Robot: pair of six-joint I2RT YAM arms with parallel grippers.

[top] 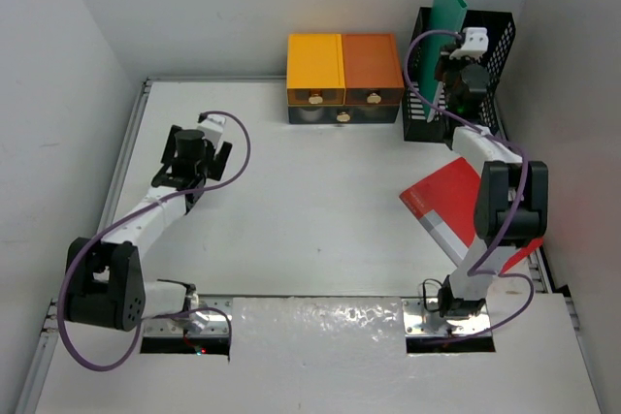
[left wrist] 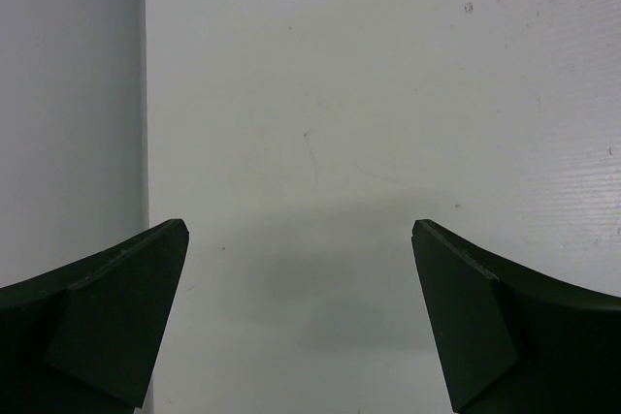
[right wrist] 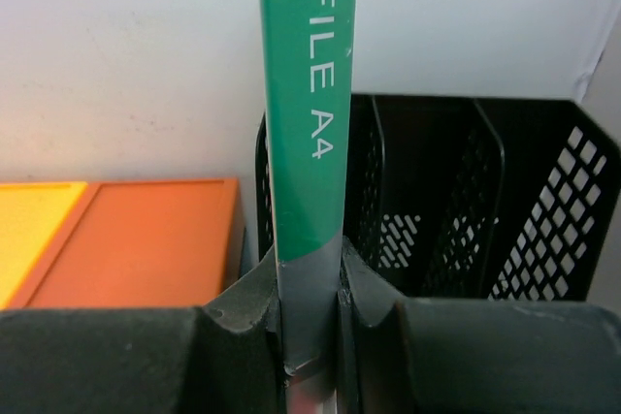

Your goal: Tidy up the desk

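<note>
A green file [right wrist: 303, 94] is clamped upright in the right gripper [right wrist: 309, 283] at the left end of the black rack [right wrist: 466, 191], which is set at the far right corner of the white surface [top: 320, 201]. The left gripper [left wrist: 301, 307] is held apart, empty, well left of the rack.

Far centre: drawer box [top: 344, 94], top yellow on left half, orange on right | far right, just beside box: black mesh file rack [top: 497, 41] | green file [top: 449, 2], printed "FILE A4", upright at rack's left side | red folder [top: 446, 203], flat, nearer than rack.
</note>
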